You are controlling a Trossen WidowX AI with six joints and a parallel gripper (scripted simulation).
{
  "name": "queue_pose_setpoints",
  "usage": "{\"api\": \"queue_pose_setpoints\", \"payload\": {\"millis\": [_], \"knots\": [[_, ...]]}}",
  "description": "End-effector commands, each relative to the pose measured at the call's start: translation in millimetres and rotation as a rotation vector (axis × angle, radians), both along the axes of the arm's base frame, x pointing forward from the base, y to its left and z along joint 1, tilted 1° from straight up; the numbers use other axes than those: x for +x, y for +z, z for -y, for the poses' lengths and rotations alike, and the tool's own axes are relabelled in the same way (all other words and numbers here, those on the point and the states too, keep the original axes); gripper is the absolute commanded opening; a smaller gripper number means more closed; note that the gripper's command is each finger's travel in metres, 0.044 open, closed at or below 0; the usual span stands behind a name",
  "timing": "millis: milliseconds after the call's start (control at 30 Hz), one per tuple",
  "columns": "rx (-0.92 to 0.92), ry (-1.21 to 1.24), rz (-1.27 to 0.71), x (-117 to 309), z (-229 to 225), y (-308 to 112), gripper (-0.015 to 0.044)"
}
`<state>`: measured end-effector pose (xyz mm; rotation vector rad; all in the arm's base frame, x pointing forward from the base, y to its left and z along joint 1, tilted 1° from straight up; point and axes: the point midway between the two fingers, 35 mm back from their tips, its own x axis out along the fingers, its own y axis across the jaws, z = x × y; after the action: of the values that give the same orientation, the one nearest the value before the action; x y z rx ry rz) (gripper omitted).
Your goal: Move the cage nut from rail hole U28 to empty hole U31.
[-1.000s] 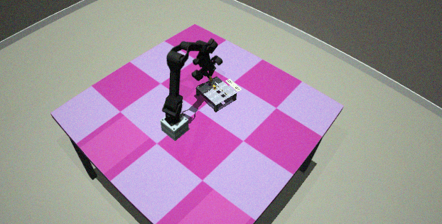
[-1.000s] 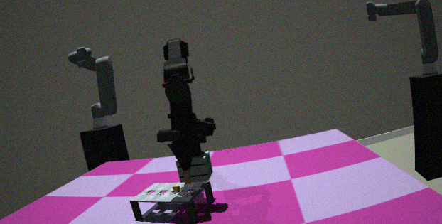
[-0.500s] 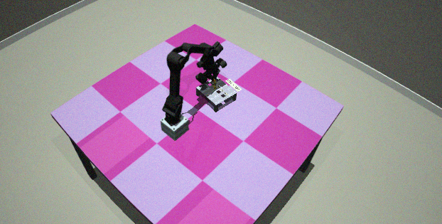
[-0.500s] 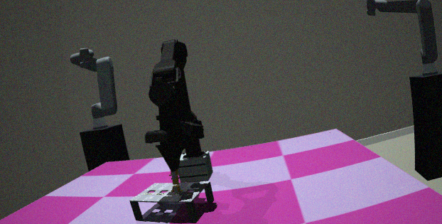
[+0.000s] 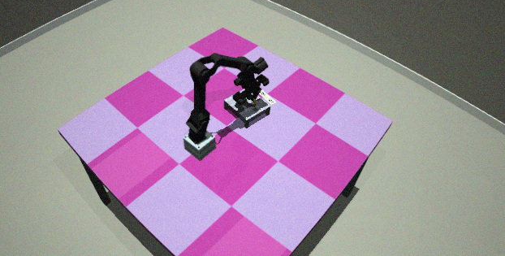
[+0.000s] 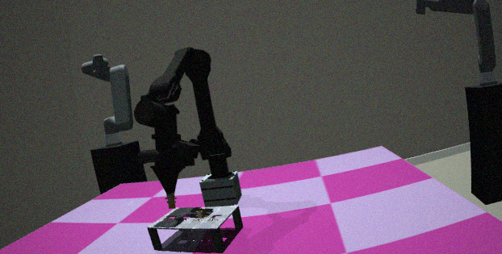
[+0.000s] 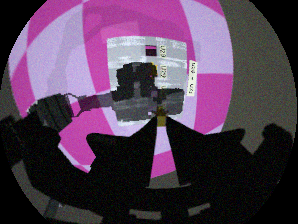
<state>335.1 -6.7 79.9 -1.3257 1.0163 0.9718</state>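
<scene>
a small gold nut is pinched in the robot's fingers

the cage nut (image 5: 255, 101) (image 6: 173, 202) (image 7: 161, 120) is squeezed between the two fingertips of the black gripper (image 5: 254, 98) (image 6: 171, 193) (image 7: 161, 119). it is out of the holes and up at the rail plate (image 5: 232, 102) (image 6: 226, 214) (image 7: 175, 45). i cannot tell if it touches the plate, or which hole is nearest. the other nut (image 6: 199, 214) (image 7: 154, 70) sits in the plate, and it is gold too.

the plate is pale and shiny, with square holes, and stands on short dark legs. little black marks run next to the holes. one looks like "u29", but the rest are too fuzzy to read. a pale tag (image 5: 267, 97) (image 7: 192, 78) lies beside the plate, with black writing on it that is too blurry to read for sure. i can read no brand name.

the black arm (image 5: 200, 97) (image 6: 203, 101) bends over from a grey box (image 5: 200, 150) (image 6: 221, 189). the table (image 5: 276, 191) (image 6: 299, 230) (image 7: 65, 40) has big squares, hot pink and light purple, with soft shadows on it. its legs are dark.

the floor (image 5: 61, 73) (image 6: 452, 169) is a dull cream color, and the walls (image 5: 406, 4) (image 6: 282, 72) (image 7: 265, 90) are dark grey-brown. a pale strip runs along the bottom of the walls. two grey robot arms stand farther back on tall black blocks, one on each side of the outside view.
</scene>
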Motion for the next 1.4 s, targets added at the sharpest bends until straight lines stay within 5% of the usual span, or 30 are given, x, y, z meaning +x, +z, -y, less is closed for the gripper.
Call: {"api": "queue_pose_setpoints", "payload": {"millis": [0,1367], "knots": [[0.002,0.007,0.009,-2.4,11.0,1.0,0.0037],[0.005,0.006,-0.129,4.9,11.3,-3.2,0.0035]]}}
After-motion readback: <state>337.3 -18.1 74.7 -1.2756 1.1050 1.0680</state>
